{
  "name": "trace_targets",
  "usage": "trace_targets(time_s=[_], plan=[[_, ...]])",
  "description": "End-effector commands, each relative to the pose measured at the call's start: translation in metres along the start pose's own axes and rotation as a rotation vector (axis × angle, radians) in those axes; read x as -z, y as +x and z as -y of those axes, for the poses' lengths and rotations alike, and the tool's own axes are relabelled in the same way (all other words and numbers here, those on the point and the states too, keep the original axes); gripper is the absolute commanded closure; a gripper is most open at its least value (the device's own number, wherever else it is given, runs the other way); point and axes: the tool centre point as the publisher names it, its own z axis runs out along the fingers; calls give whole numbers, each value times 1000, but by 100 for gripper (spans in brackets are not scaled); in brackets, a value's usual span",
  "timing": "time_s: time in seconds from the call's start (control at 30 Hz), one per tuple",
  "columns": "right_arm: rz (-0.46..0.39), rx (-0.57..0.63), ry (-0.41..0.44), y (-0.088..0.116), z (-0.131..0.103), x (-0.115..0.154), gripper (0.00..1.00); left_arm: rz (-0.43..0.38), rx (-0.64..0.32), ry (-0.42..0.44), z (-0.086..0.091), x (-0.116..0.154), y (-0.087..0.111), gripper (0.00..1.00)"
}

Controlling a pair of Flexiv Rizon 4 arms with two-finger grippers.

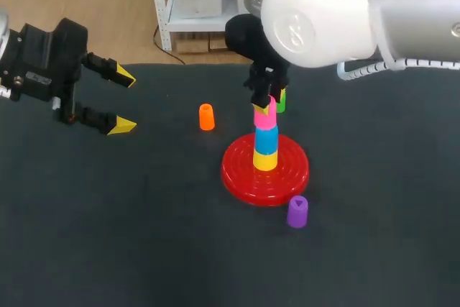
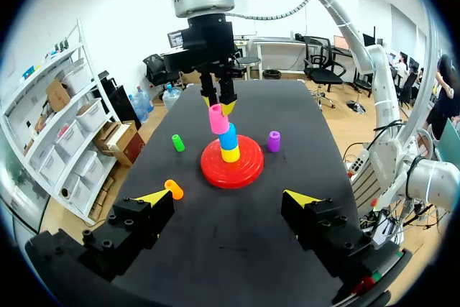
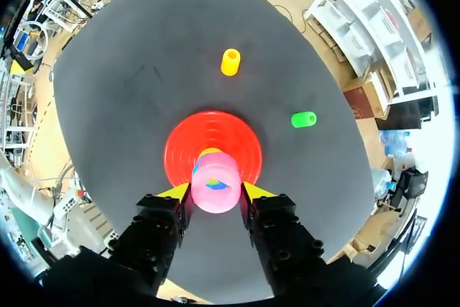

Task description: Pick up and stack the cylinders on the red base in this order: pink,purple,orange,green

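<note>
A red base holds a stack: a yellow cylinder, a blue one, and a pink cylinder on top. My right gripper comes down from above and is shut on the pink cylinder, which leans slightly in the left wrist view. The purple cylinder stands in front of the base. To the left of the base stands the orange cylinder. The green cylinder lies behind the base, partly hidden by the gripper. My left gripper hangs open at the far left, holding nothing.
The dark table has wide free room at the front and left. From the right gripper, the orange cylinder and the green cylinder lie on the mat beyond the red base.
</note>
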Motion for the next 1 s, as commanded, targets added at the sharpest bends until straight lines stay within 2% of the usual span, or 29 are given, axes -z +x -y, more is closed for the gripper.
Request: trace_targets(time_s=[0.03, 0.7, 1.0], plan=[[11, 0, 0, 9, -2, 0, 100, 2, -2, -1, 0, -1, 1, 0], [-3, 32, -13, 2, -9, -10, 100, 2, -2, -1, 0, -1, 1, 0], [-40, 4, -25, 8, -6, -30, 100, 2, -2, -1, 0, -1, 1, 0]])
